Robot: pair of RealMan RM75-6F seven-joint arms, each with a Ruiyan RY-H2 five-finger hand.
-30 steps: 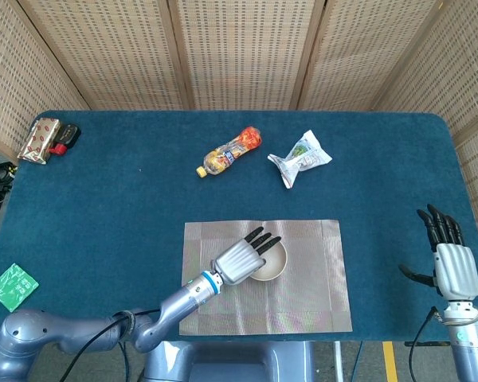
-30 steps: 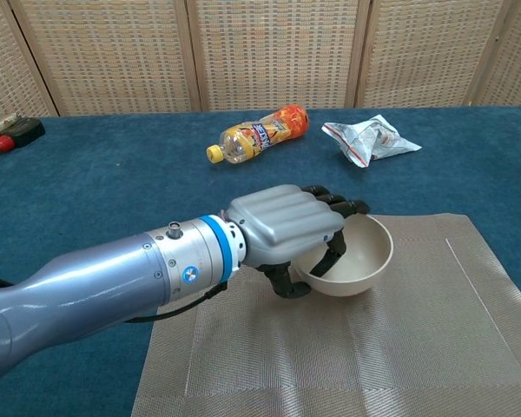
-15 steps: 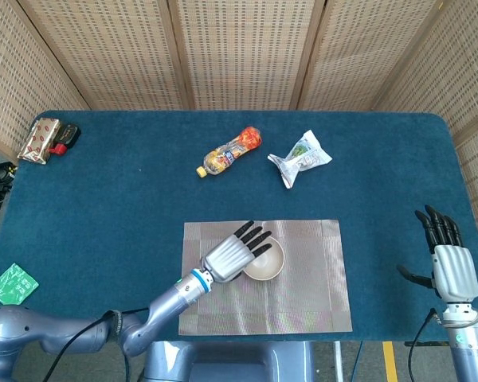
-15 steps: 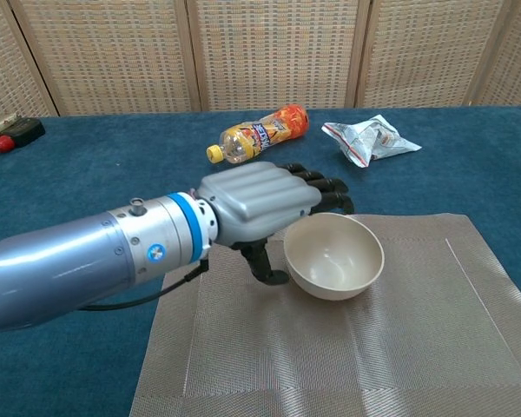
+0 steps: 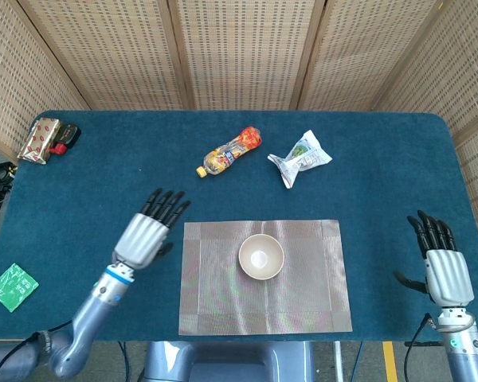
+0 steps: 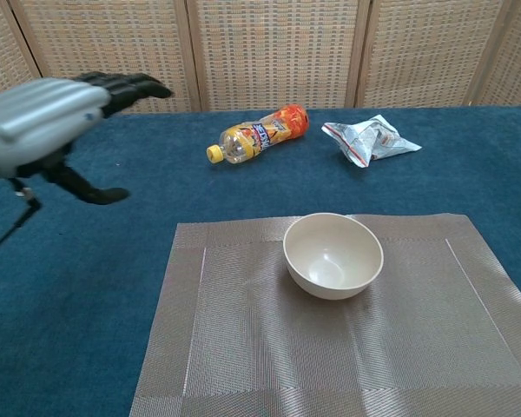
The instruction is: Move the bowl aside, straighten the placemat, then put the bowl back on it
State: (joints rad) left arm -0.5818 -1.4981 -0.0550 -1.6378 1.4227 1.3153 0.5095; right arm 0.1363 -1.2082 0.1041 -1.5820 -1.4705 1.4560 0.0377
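A cream bowl (image 5: pixel 261 256) (image 6: pixel 333 255) stands upright near the middle of the grey woven placemat (image 5: pixel 303 298) (image 6: pixel 243 347), whose edges run square with the table front. My left hand (image 5: pixel 147 231) (image 6: pixel 48 117) hovers open, fingers spread, to the left of the mat and clear of the bowl. At the table's right front edge my right hand (image 5: pixel 442 267) is open with fingers pointing up, holding nothing; the chest view does not show it.
An orange juice bottle (image 5: pixel 229 150) (image 6: pixel 259 133) lies behind the mat, a crumpled snack bag (image 5: pixel 301 157) (image 6: pixel 370 137) to its right. A foil packet (image 5: pixel 40 139) sits at the far left corner and a green packet (image 5: pixel 12 285) at the left front edge.
My left hand let go of the bowl and drew back to the left, off the placemat. The bowl now stands level on the mat. The right hand barely moved.
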